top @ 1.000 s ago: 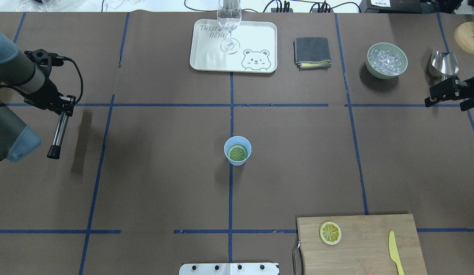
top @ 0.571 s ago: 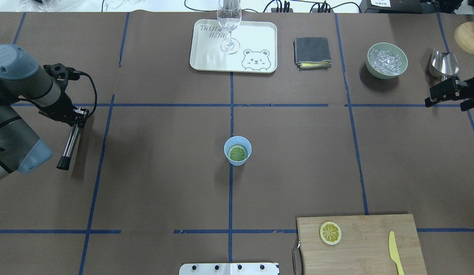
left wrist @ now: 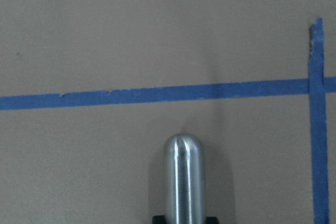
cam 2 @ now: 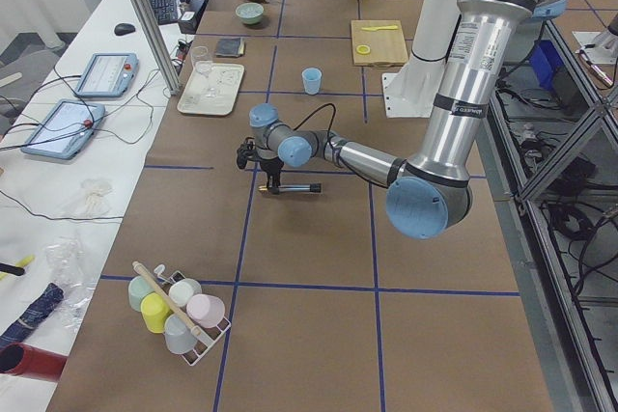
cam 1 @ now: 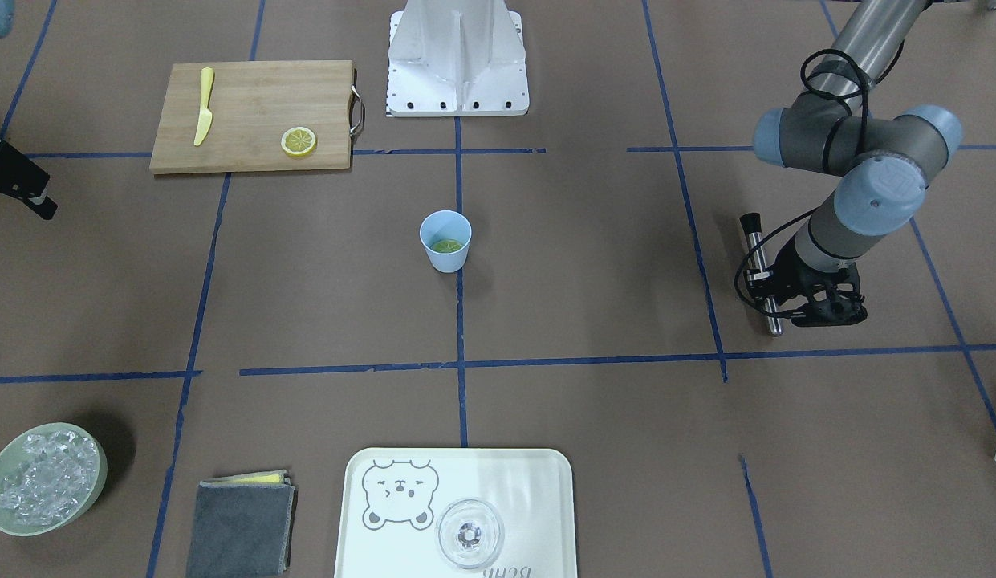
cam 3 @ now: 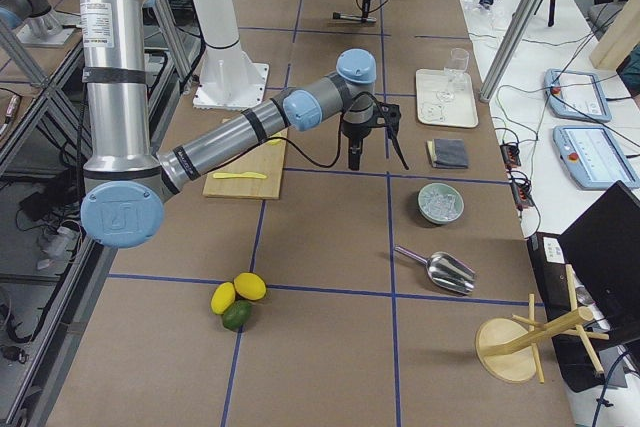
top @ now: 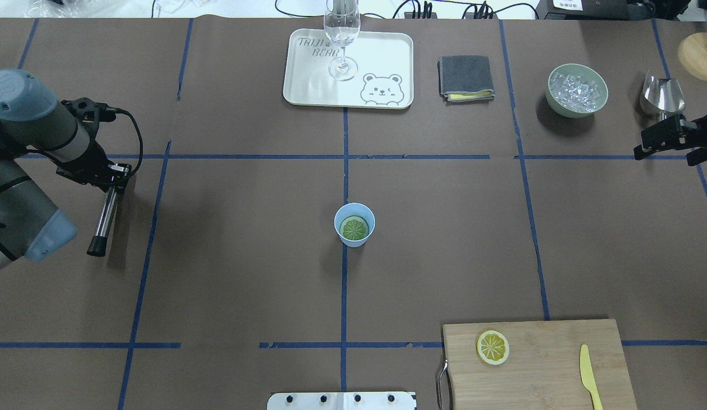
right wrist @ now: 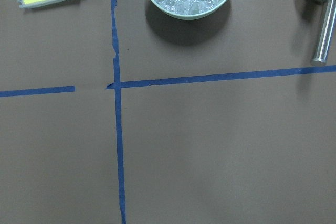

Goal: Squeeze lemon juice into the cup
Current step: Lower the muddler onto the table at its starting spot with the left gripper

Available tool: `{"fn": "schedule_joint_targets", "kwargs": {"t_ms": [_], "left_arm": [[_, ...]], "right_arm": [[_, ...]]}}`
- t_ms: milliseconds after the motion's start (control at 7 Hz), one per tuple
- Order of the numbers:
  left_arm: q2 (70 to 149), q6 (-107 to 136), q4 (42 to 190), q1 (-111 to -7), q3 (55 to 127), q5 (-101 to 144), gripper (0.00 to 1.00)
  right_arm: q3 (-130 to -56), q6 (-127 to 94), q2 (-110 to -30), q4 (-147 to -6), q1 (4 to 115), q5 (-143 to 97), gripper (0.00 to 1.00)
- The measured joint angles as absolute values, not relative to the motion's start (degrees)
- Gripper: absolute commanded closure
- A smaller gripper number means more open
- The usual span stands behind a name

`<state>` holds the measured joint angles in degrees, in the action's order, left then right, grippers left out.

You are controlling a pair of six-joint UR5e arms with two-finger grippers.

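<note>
The light-blue cup [top: 354, 225] stands upright at the table's centre, also in the front-facing view [cam 1: 445, 241]. The lemon slice [top: 354, 228] lies flat inside it and looks greenish. My left gripper [top: 115, 172] is far left of the cup, low over the table, shut on a metal rod with a black end [top: 102, 216]. The left wrist view shows the rod's rounded end [left wrist: 184, 177] over blue tape. My right gripper [top: 642, 145] is open and empty at the far right edge, beside the ice bowl.
A second lemon slice [top: 493, 347] and a yellow knife [top: 588, 376] lie on the wooden board [top: 547, 370]. At the back are a white tray [top: 307, 85] with a wine glass [top: 342, 40], a grey cloth [top: 466, 78], a bowl of ice [top: 577, 90] and a metal scoop [top: 662, 94].
My left arm has moved right and toward the robot's side with the rod, which now sits lower. The right arm, cup and slice have not moved.
</note>
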<state>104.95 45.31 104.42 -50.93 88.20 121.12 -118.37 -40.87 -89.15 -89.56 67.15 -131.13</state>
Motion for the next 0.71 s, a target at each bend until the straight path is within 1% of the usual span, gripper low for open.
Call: {"fn": "schedule_joint_targets", "kwargs": {"t_ms": [429,571,714], "left_arm": [[103.91,45.25,104.49,-50.76,88.30,120.95,1.00],[103.84,45.18,104.50,-50.74,88.32,120.92,0.96],[103.84,45.13,104.50,-50.72,88.33,120.90,0.73]], "right_arm": [[-118.59,-40.87,-89.17,-89.56,67.15,-131.13,0.00],[-118.60,-40.87,-89.20,-89.56,67.15,-131.13,0.00],[-118.60,-40.87,-89.20,-89.56,67.15,-131.13,0.00]]}}
